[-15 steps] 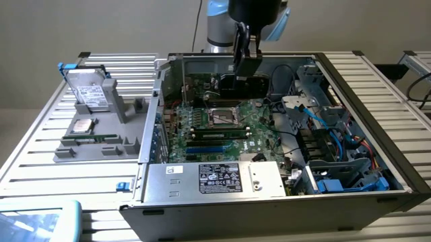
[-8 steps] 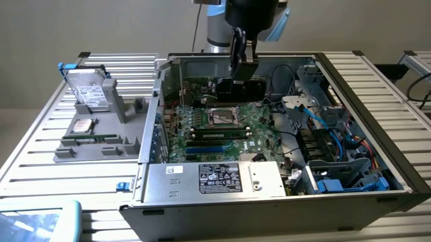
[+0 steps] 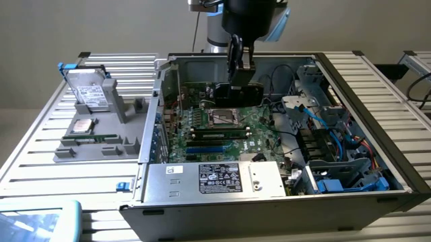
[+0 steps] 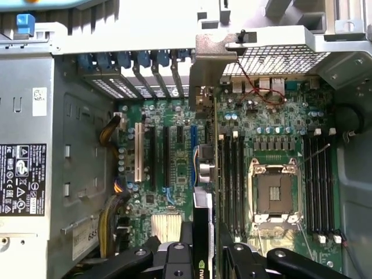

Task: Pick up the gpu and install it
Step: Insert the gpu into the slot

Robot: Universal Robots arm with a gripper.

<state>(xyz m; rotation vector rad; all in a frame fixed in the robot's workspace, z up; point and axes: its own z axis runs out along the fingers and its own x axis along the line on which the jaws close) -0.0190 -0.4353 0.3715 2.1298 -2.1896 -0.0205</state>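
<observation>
My gripper [image 3: 240, 75] is shut on the gpu [image 3: 237, 95], a black-faced card held upright on its edge inside the open computer case [image 3: 377, 116]. It hangs just above the green motherboard [image 3: 222, 146], over the area between the blue expansion slot and the CPU socket [image 3: 222, 117]. In the wrist view the gpu [image 4: 201, 224] appears edge-on between my two black fingers [image 4: 185, 247], its metal bracket end reaching toward the case's rear wall. It lines up near the blue expansion slot [image 4: 193, 154], beside the black slot [image 4: 165, 157] and the white slot [image 4: 138, 160].
A silver power supply [image 3: 215, 179] fills the case's near corner. Drive cages with blue cables [image 3: 336, 151] stand on the exterior view's right. Outside, on the exterior view's left, a grey holder [image 3: 94, 146] carries a silver hard drive [image 3: 89, 95] and a memory stick [image 3: 91, 136].
</observation>
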